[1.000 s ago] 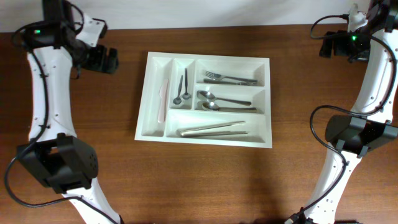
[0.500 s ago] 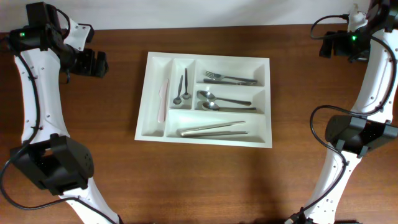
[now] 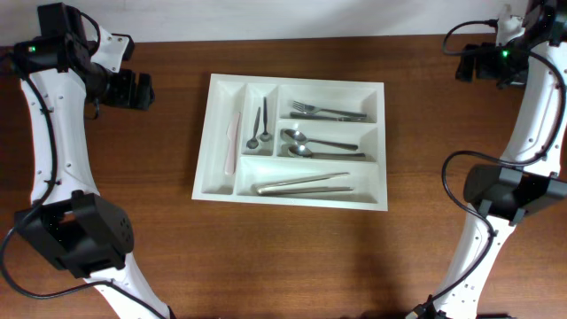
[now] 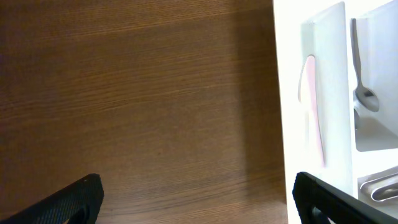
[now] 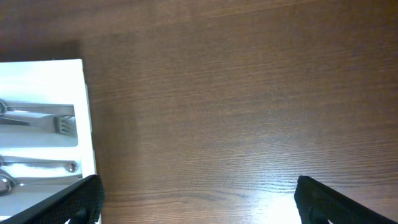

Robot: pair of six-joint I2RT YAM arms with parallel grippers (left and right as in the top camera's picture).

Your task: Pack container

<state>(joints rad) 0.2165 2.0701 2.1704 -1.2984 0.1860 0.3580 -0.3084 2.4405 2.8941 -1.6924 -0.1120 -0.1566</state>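
Observation:
The white cutlery tray (image 3: 207, 142) lies mid-table. It holds a pale pink knife (image 3: 233, 142), small dark spoons (image 3: 259, 124), forks (image 3: 328, 112), spoons (image 3: 319, 145) and metal tongs (image 3: 301, 184). The tray's left part shows in the left wrist view (image 4: 283, 93) and its right edge in the right wrist view (image 5: 87, 118). My left gripper (image 3: 133, 90) is open and empty over bare wood left of the tray (image 4: 196, 205). My right gripper (image 3: 469, 66) is open and empty over bare wood right of the tray (image 5: 196, 202).
The brown wooden table (image 3: 292, 257) runs to a white wall at the back. The arm bases stand at the front left (image 3: 80, 232) and front right (image 3: 514, 190).
My left arm swung left, away from the tray, between the earliest frame and half a second ago, and has held still since. The right arm has not moved.

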